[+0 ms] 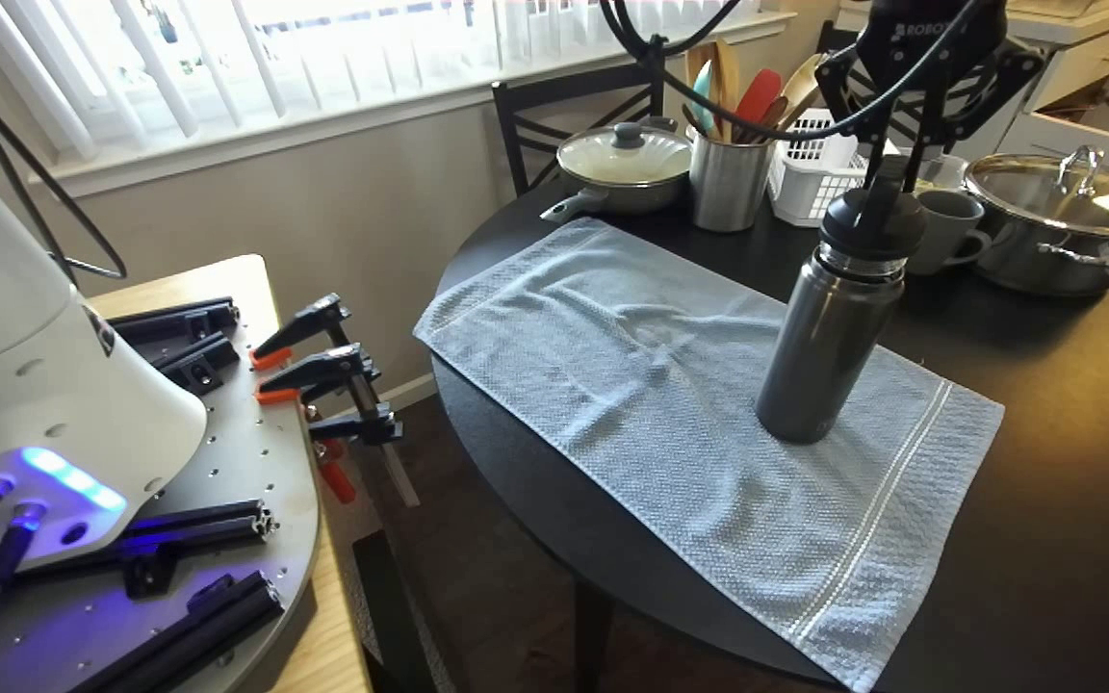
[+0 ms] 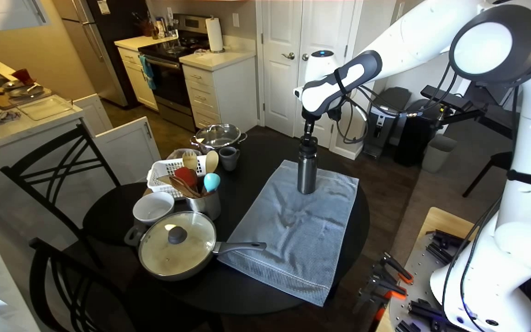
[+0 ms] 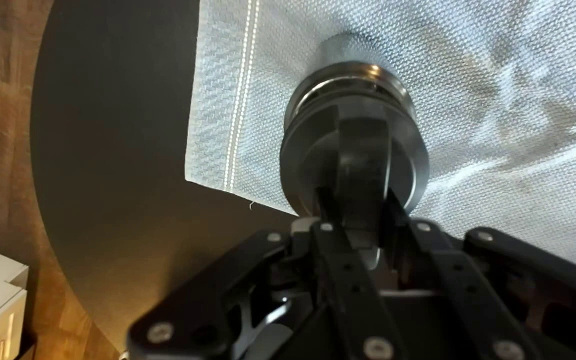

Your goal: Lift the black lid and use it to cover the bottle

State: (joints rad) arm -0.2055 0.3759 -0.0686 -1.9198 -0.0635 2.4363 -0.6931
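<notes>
The gripper (image 3: 359,197) pinches the raised top of the black lid (image 1: 867,226), directly beneath it. That lid is at the mouth of the bottle (image 1: 826,351) (a shiny band of neck shows below).

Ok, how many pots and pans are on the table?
2: the frying pan near the utensil holder, and the steel pot near the grey mug.

the lid (image 1: 864,234) is black, bottle (image 1: 819,356) dark grey, towel (image 1: 646,404) white-striped blue-grey.
</notes>
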